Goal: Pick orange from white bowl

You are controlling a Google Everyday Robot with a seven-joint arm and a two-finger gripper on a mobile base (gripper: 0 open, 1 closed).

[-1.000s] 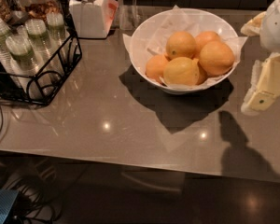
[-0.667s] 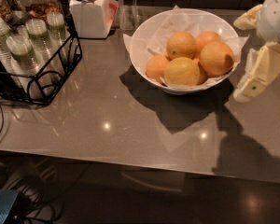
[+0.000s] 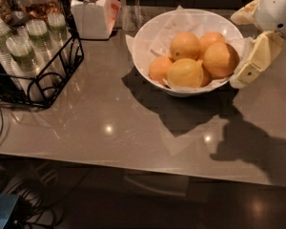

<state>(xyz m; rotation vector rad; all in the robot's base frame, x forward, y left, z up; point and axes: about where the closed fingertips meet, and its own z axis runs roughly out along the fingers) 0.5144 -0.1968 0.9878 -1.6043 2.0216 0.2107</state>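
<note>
Beside the white bowl (image 3: 180, 91), the gripper (image 3: 238, 50) was wide open and held nothing, with the orange (image 3: 220, 58) very near it.

We see the gripper (image 3: 238, 49) at the right rim of the white bowl (image 3: 142, 69). Its two cream fingers (image 3: 255, 61) are spread apart, the upper one over the rim and the lower one by the bowl's outer wall; we cannot tell whether it touches. Just beside the fingertips, inside the bowl, sits the orange (image 3: 220, 59), ungripped. Beyond it from the gripper, four other fruits (image 3: 185, 73) lie on crumpled paper (image 3: 181, 20). Well apart from the gripper, past the bowl, a white lidded jar (image 3: 90, 13) and a black wire rack (image 3: 52, 75) of cups stand on the grey table (image 3: 109, 128).
</note>
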